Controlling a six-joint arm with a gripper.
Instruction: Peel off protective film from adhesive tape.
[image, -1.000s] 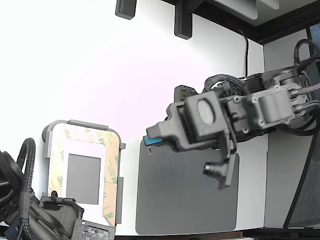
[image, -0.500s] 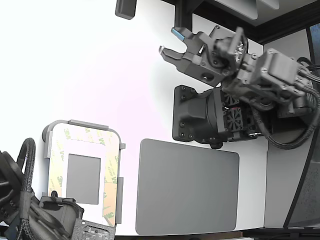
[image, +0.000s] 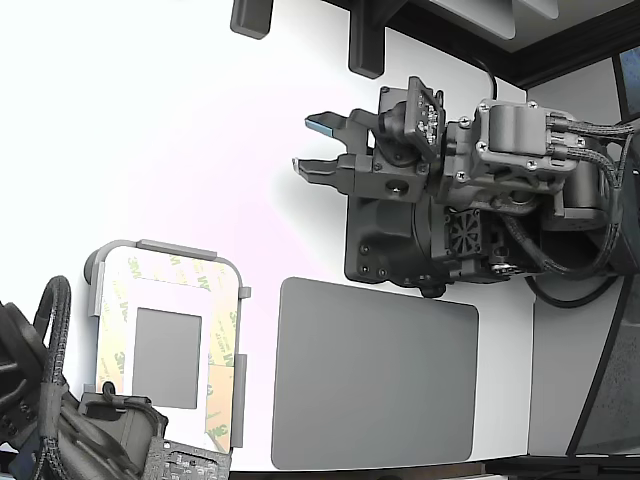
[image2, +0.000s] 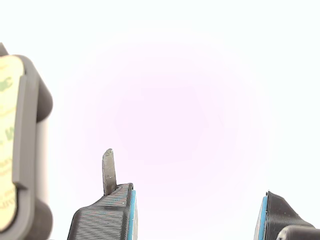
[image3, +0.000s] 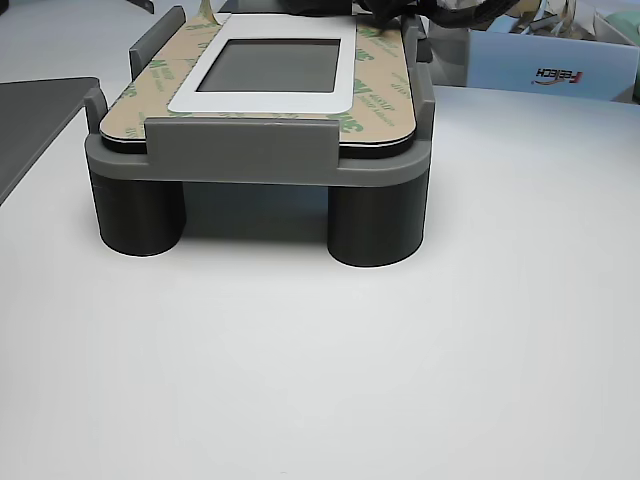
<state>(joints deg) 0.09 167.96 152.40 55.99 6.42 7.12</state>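
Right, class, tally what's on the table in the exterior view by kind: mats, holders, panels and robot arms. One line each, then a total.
Grey mat: 1
Grey holder: 1
White panel: 1
Robot arms: 2
Total: 5

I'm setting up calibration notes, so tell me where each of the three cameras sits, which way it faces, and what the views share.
Exterior view: overhead, looking down on the white table; shows the arm, its open gripper, a grey mat, and the fixture holding the adhesive tape.
Wrist view: rides behind the gripper, facing bare table; both fingertips show, fixture edge alongside.
Other view: above the table, facing the fixture at a downward angle; cables only.
Shared: the fixture appears in all three.
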